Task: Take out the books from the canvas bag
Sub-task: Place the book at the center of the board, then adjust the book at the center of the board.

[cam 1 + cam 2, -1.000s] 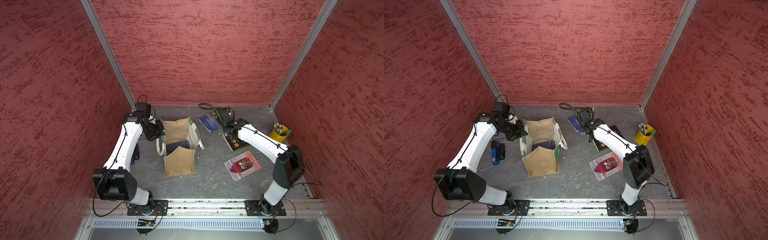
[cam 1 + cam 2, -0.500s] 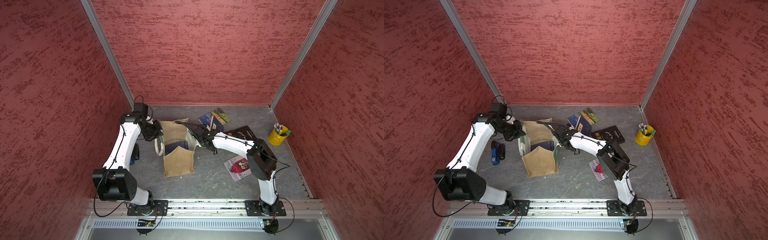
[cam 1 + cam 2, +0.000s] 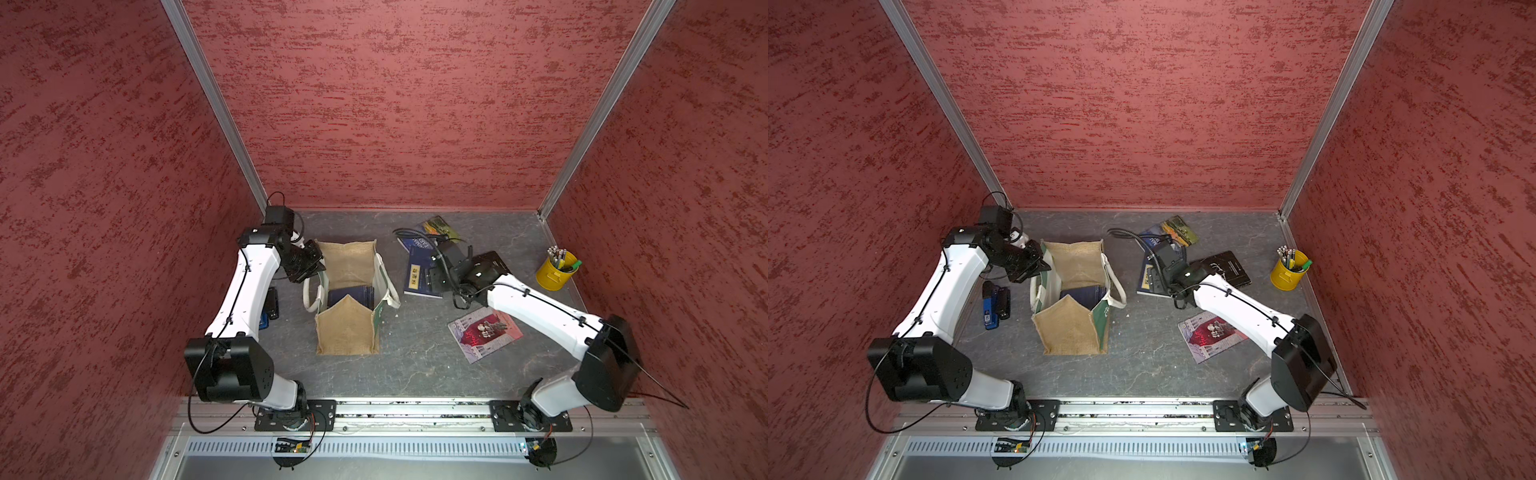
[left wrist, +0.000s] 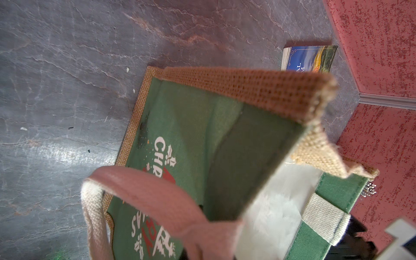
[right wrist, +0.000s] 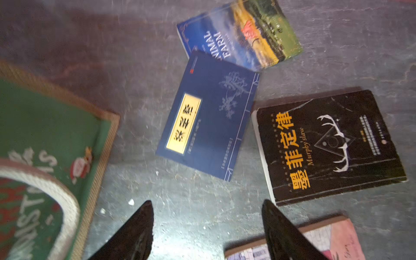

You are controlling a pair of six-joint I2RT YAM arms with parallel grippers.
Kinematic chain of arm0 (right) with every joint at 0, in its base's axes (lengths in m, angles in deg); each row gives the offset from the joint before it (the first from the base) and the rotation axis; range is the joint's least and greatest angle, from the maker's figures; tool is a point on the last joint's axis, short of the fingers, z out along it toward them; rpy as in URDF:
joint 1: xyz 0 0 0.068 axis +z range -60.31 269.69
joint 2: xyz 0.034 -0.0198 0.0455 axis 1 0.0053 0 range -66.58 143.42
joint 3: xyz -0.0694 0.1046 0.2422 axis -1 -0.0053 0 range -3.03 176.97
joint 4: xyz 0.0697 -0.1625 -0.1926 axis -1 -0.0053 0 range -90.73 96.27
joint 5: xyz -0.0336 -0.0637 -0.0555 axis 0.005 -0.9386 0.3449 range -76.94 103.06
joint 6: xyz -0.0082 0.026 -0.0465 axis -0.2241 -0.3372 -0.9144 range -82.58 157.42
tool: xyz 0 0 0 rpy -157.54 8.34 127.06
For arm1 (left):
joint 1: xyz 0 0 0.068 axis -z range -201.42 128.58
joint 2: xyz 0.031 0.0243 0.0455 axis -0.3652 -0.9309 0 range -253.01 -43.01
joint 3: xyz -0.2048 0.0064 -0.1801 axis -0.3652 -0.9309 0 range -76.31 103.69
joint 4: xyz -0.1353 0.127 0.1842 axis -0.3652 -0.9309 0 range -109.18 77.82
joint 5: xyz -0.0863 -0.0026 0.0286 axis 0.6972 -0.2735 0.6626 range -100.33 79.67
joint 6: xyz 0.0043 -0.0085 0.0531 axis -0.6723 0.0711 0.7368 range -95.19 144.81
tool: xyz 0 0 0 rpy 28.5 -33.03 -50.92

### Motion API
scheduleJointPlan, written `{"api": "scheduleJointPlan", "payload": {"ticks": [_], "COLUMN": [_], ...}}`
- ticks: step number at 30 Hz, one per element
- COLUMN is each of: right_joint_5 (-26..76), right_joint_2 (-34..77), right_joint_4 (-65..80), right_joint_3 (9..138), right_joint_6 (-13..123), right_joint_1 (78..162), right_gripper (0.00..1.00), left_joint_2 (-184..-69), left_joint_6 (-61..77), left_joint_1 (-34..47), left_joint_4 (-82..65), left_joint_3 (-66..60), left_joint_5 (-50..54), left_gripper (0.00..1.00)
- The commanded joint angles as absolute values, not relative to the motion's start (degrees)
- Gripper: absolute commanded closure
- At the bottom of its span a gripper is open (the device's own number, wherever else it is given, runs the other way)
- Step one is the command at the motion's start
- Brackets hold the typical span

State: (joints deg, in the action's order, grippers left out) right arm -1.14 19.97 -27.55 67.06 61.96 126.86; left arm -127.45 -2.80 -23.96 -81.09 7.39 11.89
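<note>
Inside the canvas bag [image 3: 347, 332], navy books [image 3: 351, 296] stand with edges running nine-to-three. The right gripper [image 5: 207, 202], spread wide and empty, hangs at their three o'clock. The left gripper [image 3: 312, 261], nearer, pinches the bag's ten-o'clock rim.

One more navy book [image 5: 207, 114] out.

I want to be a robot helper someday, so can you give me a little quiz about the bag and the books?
1. True or false: the right gripper is open and holds nothing.
2. How many books lie on the table outside the canvas bag? A) two B) four C) six
3. Fill in: the left gripper is shut on the bag's top ____.
Key: 1 true; 2 B; 3 rim.
</note>
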Motion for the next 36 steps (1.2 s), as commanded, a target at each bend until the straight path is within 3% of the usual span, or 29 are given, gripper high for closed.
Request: {"api": "scheduleJointPlan", "payload": {"ticks": [1,10,19,27,33,36], "right_joint_5": [8.4,17.5,23.5,22.8,23.0,22.0], "right_joint_2": [24.2,49.2,66.2,57.1,46.6,41.0], "right_joint_4": [-21.2,-18.7,-21.5,-14.2,-11.6,-15.1], "right_joint_3": [68.9,88.1,101.8,83.7,71.4,70.9], "right_joint_6": [65.2,62.4,63.3,63.4,62.3,62.7], "right_joint_1": [120.5,108.8,108.3,109.3,109.9,109.9], "right_gripper": [0.24,0.39,0.46,0.72,0.69,0.53], "left_joint_2": [-128.4,-130.0,-129.6,-129.5,-129.5,-130.0], "left_joint_6": [-2.7,-2.5,-2.5,-2.2,-2.4,-1.6], "left_joint_1": [-23.4,-21.3,-20.3,-20.2,-20.0,-19.6], "left_joint_4": [-78.8,-78.4,-78.5,-78.8,-78.5,-78.9], "left_joint_3": [9.7,11.4,10.5,11.1,10.5,11.6], "left_joint_5": [12.7,13.0,12.8,12.6,12.7,12.6], "left_gripper": [1.00,1.00,1.00,1.00,1.00,1.00]}}
